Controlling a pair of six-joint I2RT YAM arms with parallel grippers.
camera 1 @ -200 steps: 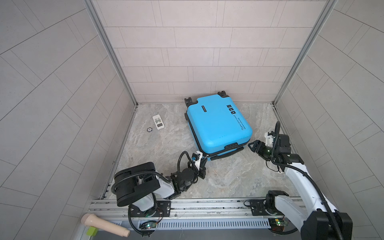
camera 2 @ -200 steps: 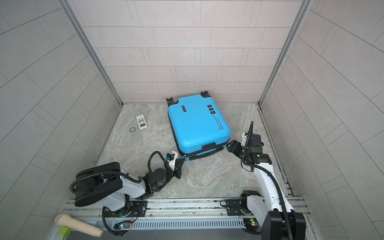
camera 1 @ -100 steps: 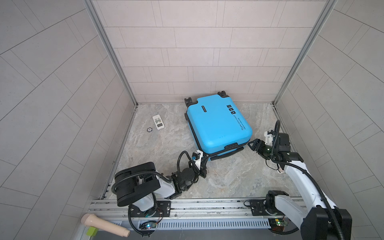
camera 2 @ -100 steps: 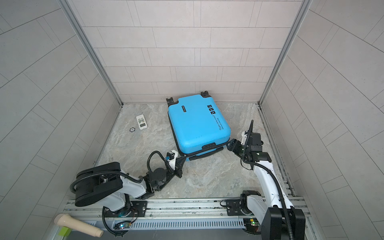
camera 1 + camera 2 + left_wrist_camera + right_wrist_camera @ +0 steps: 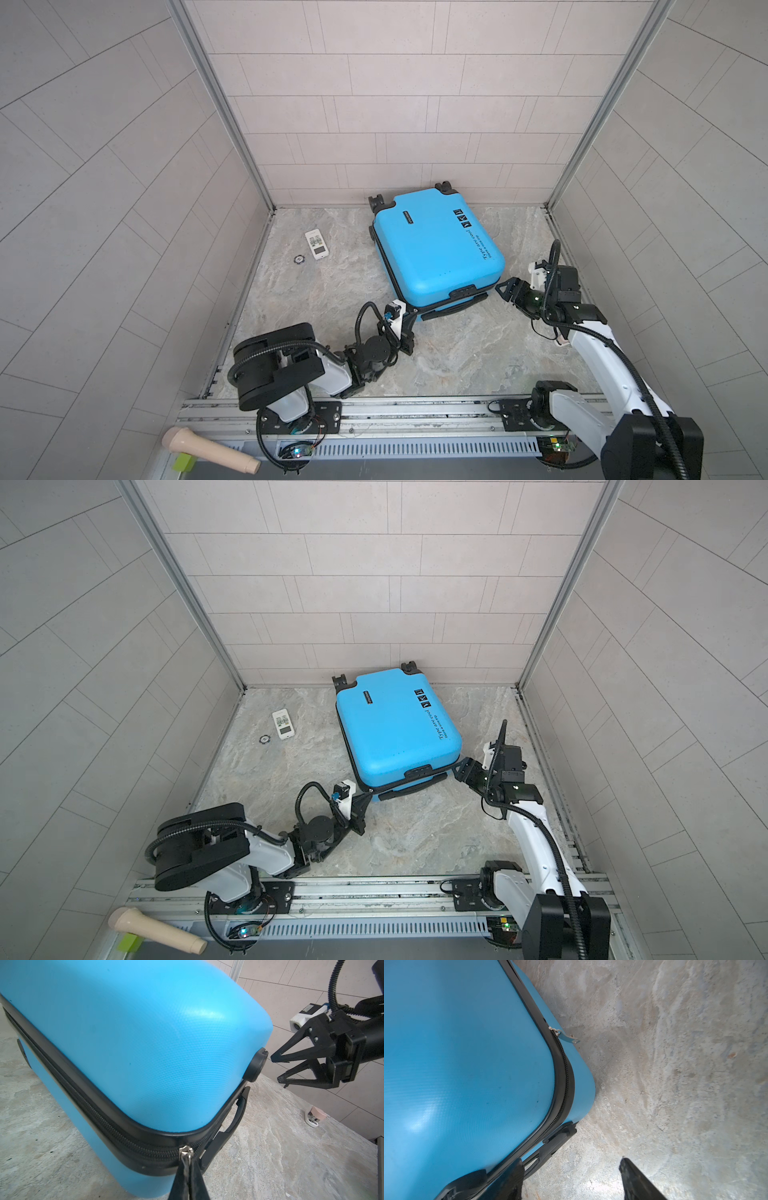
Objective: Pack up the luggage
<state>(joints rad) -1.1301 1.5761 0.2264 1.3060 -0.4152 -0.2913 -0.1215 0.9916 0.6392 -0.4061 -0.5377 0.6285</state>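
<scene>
blue luggage [image 5: 467, 1064] corner, zipper pull [image 5: 568, 1037] sticking out, jaws parted

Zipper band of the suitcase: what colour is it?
Black; the zipper band shows best in the left wrist view.

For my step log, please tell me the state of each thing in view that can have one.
luggage: lying flat, lid down.
left gripper: shut on corner zipper pull.
corner zipper pull: gripped.
side zipper pull: free, sticking out.
right gripper: open, empty, near luggage corner.
</scene>
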